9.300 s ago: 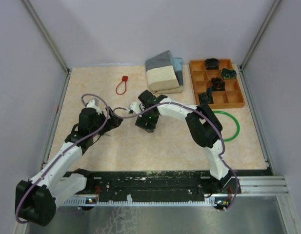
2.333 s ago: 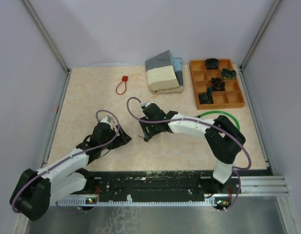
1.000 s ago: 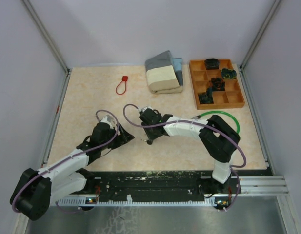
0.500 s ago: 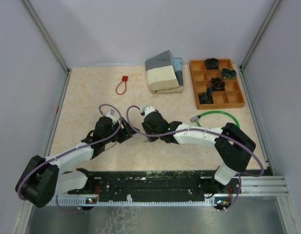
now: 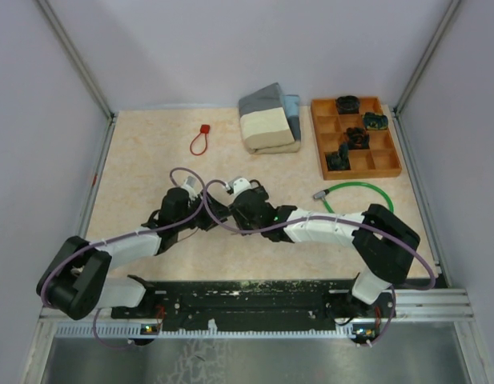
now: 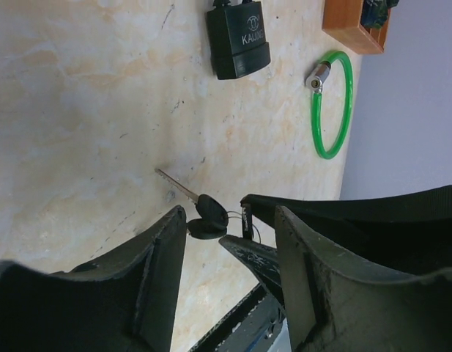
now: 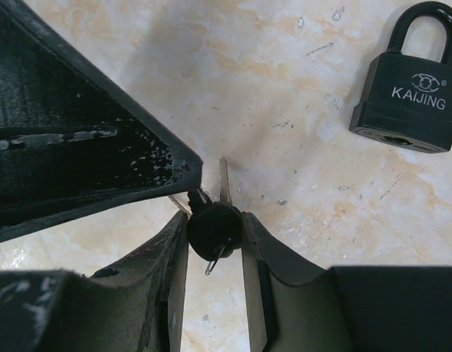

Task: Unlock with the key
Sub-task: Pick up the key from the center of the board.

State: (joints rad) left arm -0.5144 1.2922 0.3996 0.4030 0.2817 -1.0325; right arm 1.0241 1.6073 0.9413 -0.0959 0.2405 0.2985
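The key (image 7: 215,229) sits mid-table (image 5: 150,160), toward the near edge, and the right gripper (image 7: 215,218) has it pinched. Both fingers (image 7: 266,257) press flat against the black head, and the blade pokes out ahead, low over the marbled top. I cannot tell whether the tip touches. A second blade angles off to one side, and a thin ring shows just behind the head. The left gripper (image 6: 229,213) is nose to nose with the right one, its fingers (image 6: 156,271) standing parted with a clear gap and nothing clamped between them. The key head lies just off the tip of one finger. The padlock (image 7: 407,99) lies flat on the table a little beyond the key and apart from it. Its shackle looks seated, and its keyhole end is turned toward the grippers. Further right, a green cable loop (image 6: 332,103) rests near the corner of a wooden tray (image 6: 354,22).
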